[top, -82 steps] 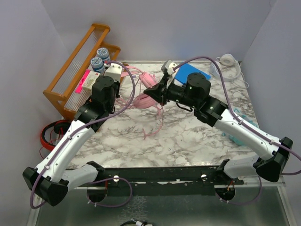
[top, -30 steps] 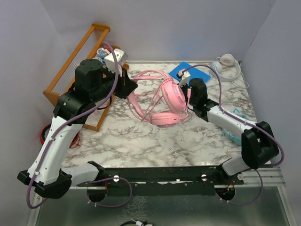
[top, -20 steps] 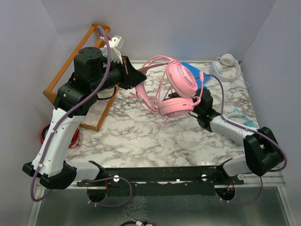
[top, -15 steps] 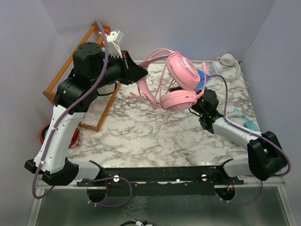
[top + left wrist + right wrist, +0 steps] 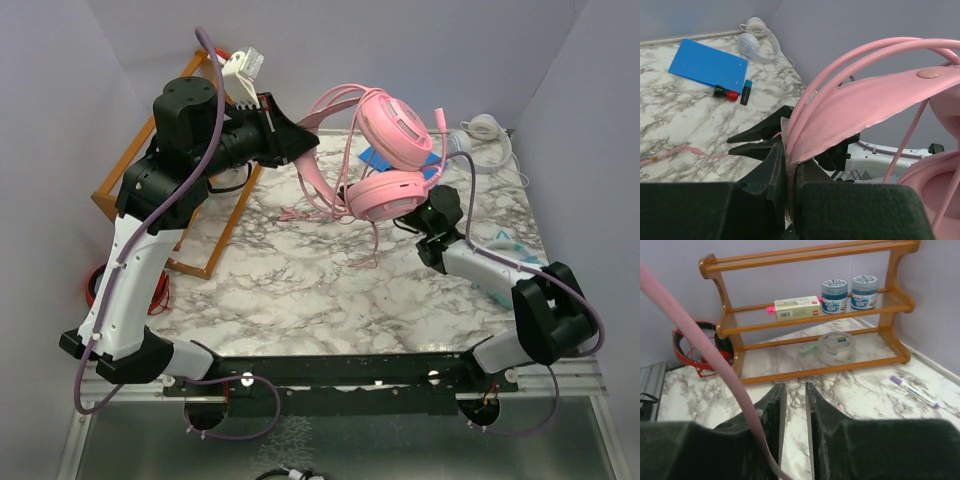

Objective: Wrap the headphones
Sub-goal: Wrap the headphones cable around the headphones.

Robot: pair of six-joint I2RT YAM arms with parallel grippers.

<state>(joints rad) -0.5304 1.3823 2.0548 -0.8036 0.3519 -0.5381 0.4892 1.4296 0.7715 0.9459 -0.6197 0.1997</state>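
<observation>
Pink all over on the pink headphones (image 5: 395,150): ear cups, headband and trailing cable (image 5: 372,235) alike. White with grey veining, marble-fashion, across the table (image 5: 300,290). Plain white for the white headphones (image 5: 752,42); teal for the teal headphones (image 5: 522,252). Flat bright blue on the board (image 5: 707,65). Warm orange-brown wood for the rack (image 5: 805,252), with blue-lidded jars (image 5: 834,292), a cream box (image 5: 797,307) with a pink thing behind it and a clear tape roll (image 5: 835,347). Red and black on the red-and-black pair (image 5: 690,347). Purple for the marker (image 5: 914,390). Black on the left gripper (image 5: 790,160); white and black along the left arm (image 5: 130,270), with a purple hose (image 5: 215,90).
</observation>
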